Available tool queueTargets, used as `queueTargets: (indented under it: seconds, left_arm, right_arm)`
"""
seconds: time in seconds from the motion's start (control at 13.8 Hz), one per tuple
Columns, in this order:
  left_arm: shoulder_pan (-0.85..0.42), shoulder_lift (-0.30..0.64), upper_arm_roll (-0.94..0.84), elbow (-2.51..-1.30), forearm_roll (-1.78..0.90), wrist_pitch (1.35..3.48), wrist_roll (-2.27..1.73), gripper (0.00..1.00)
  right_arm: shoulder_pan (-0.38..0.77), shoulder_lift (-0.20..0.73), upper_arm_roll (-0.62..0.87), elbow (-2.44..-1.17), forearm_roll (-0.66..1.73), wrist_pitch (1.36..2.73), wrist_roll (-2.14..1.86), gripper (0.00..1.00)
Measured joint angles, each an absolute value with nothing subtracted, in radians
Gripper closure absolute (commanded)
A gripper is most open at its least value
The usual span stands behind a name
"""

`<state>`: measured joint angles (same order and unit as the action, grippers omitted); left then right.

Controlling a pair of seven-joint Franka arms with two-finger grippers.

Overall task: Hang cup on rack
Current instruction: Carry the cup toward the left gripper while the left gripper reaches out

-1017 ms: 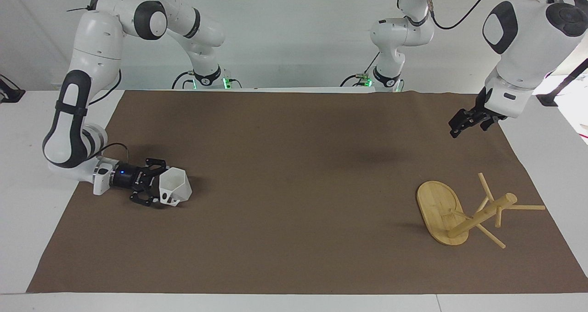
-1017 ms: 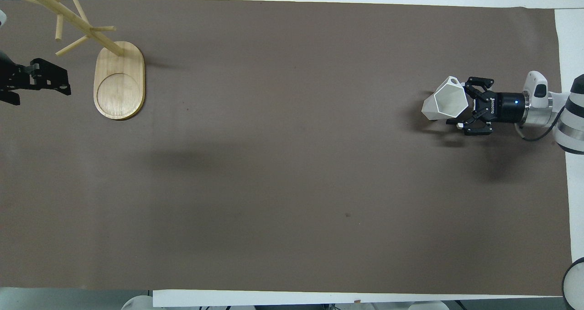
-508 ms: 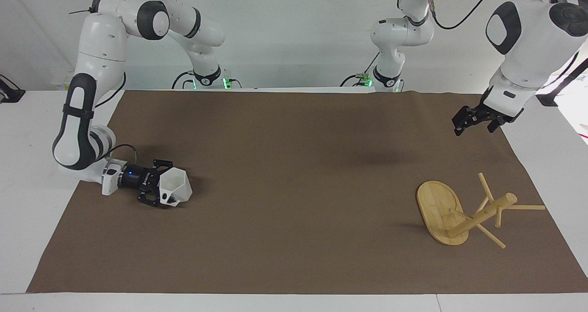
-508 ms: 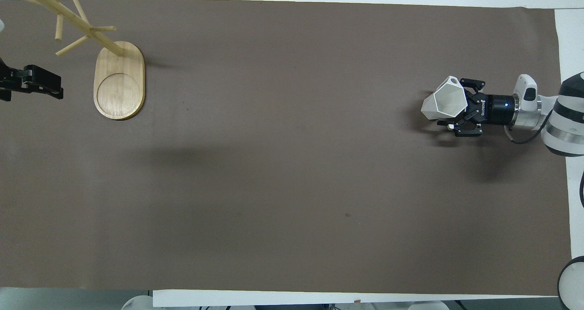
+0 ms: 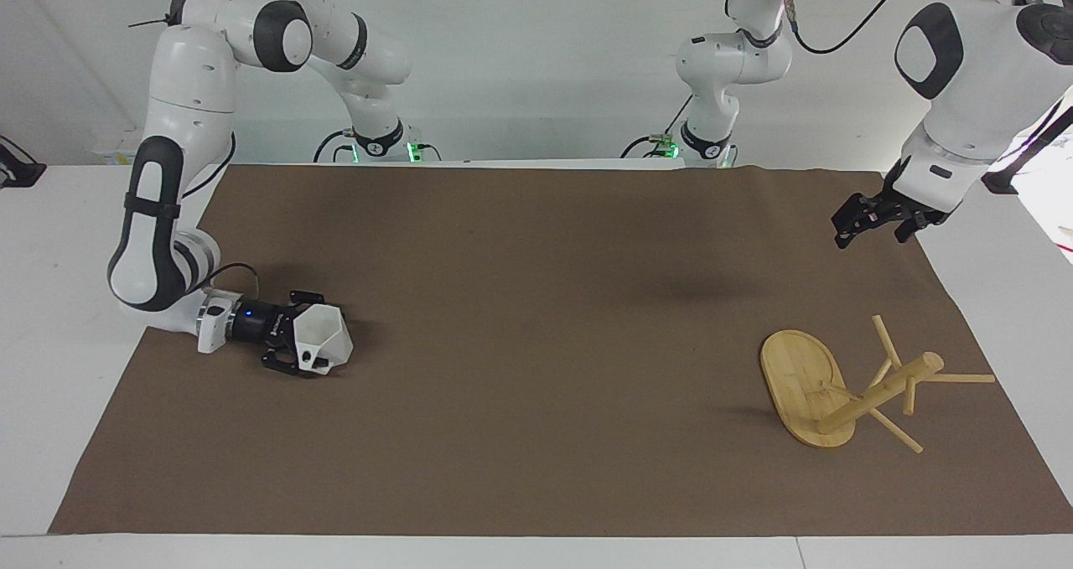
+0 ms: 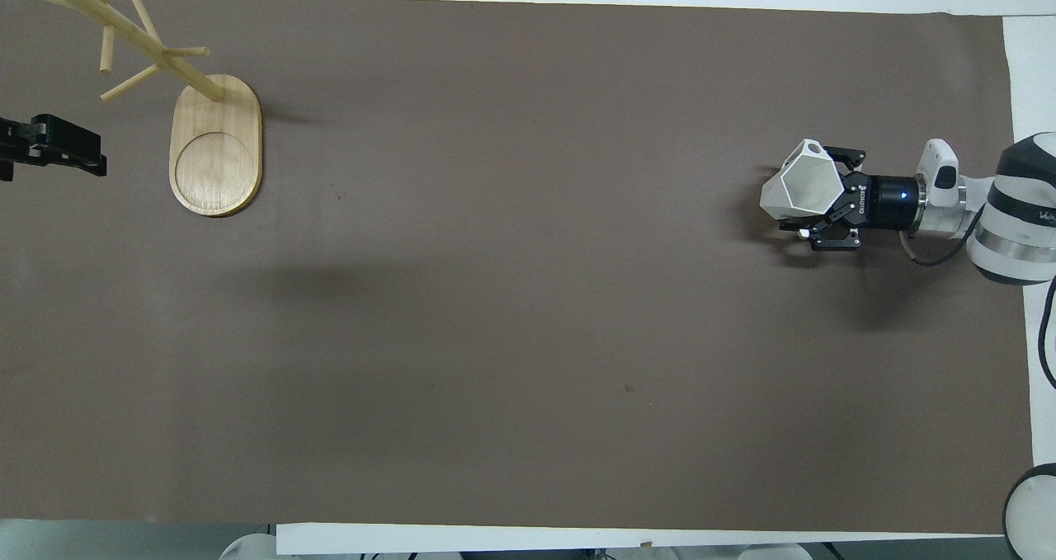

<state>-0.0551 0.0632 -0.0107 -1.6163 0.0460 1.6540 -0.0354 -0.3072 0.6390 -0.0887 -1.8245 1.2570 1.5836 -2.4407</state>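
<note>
Cup not yet hung

Right gripper has its fingers part-closed around the cup on the surface at the right arm's end; rack well apart, bare; left gripper hovers open, empty

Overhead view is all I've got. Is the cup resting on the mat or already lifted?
Observer: The cup looks to be resting on the brown mat, not lifted. The right gripper is low and level against it.
Operator: The left gripper is cut off at my edge. Where is it?
Observer: The left gripper hangs open and empty, raised in the air over the mat at the left arm's end, apart from the rack.
</note>
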Motion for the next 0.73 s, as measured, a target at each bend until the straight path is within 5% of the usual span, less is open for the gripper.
queueTargets:
  seconds: [0.22,0.51,0.73]
  left_arm:
    - [-0.055,0.063,-0.011,-1.616,0.046,1.654,-0.035,0.0]
    - [-0.055,0.063,-0.011,-1.616,0.046,1.654,-0.035,0.0]
    - [-0.054,0.063,-0.011,-1.616,0.046,1.652,-0.035,0.0]
  right_arm:
    - [-0.3,0.638,-0.088,-1.825,1.257,1.585,-2.441,0.73]
    - [-0.237,0.582,-0.048,-1.82,1.269,1.594,-2.357,0.75]
    - [-0.052,0.475,-0.039,-1.819,1.367,1.723,-2.244,0.75]
